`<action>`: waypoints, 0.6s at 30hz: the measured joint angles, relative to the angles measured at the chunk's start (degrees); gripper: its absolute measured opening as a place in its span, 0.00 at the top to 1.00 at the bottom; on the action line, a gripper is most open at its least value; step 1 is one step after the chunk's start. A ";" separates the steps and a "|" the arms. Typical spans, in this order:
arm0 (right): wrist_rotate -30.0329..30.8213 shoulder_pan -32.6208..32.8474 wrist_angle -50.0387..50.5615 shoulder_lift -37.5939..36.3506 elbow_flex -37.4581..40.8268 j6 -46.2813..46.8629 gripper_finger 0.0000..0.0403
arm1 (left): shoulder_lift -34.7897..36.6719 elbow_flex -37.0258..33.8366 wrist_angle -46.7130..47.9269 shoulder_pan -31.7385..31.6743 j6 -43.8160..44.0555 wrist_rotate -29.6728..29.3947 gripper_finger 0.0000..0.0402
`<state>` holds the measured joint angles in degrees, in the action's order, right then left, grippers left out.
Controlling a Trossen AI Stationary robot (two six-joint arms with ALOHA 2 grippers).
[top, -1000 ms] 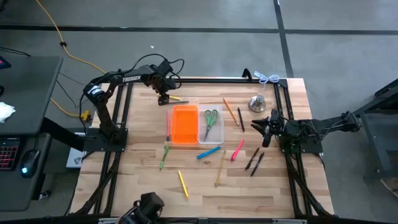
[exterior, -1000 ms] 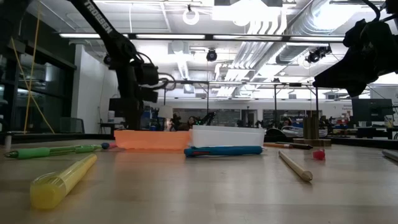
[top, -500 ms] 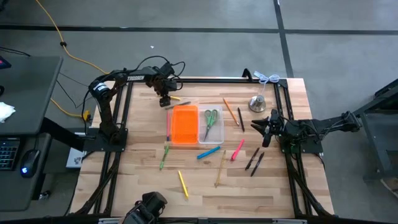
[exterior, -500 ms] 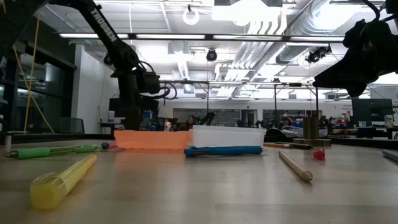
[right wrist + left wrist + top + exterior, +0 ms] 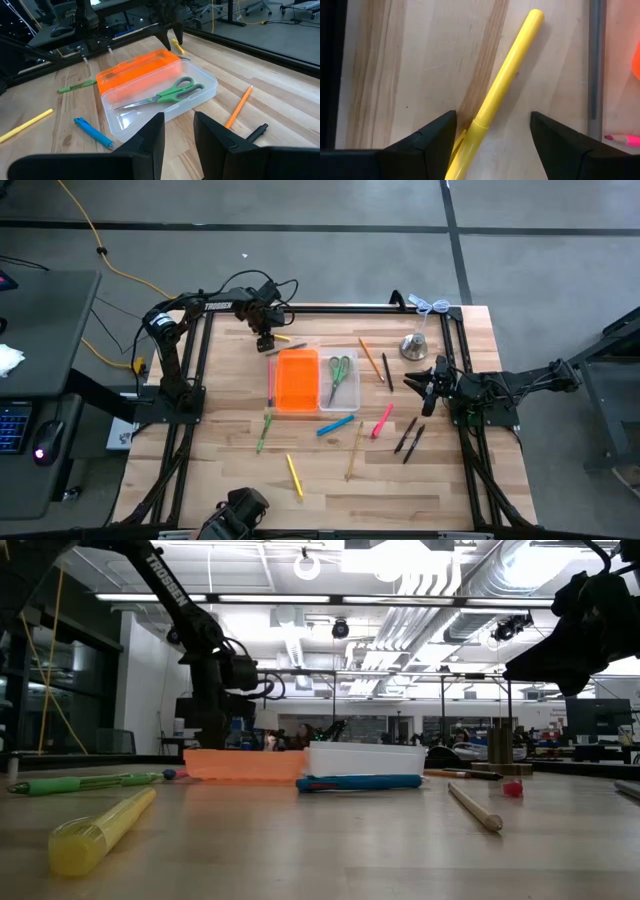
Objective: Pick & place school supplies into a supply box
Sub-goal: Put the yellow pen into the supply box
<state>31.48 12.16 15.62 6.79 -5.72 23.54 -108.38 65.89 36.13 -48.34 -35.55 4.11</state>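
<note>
High view: my left pincer (image 5: pixel 266 340) hung over the bench (image 5: pixel 230 480) by the far corner of the supply box (image 5: pixel 297 380); my right pincer (image 5: pixel 428 388) waited near the right edge.

Low view: the box sat mid-bench behind a blue pen (image 5: pixel 360 782).

Left wrist view: fingers spread wide, straddling a yellow pen (image 5: pixel 495 97), not gripping it.

Right wrist view: fingers narrowly apart, empty. Green scissors (image 5: pixel 162 94) lay in the clear half.
</note>
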 joint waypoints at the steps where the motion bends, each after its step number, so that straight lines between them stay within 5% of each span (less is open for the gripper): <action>1: 0.00 0.00 0.00 0.00 0.00 0.01 0.79 | -0.02 0.00 -0.01 0.00 0.00 0.00 0.28; 10: 0.02 -0.01 0.00 0.00 0.00 -0.01 0.79 | -0.04 -0.07 -0.12 0.00 1.44 -0.50 0.34; 18: 0.02 0.00 0.00 0.00 0.00 -0.01 0.79 | -0.04 -0.07 -0.62 0.07 2.85 -1.54 0.49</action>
<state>31.51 12.16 15.62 6.79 -5.72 23.53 -108.42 65.82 35.51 -48.27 -32.70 2.57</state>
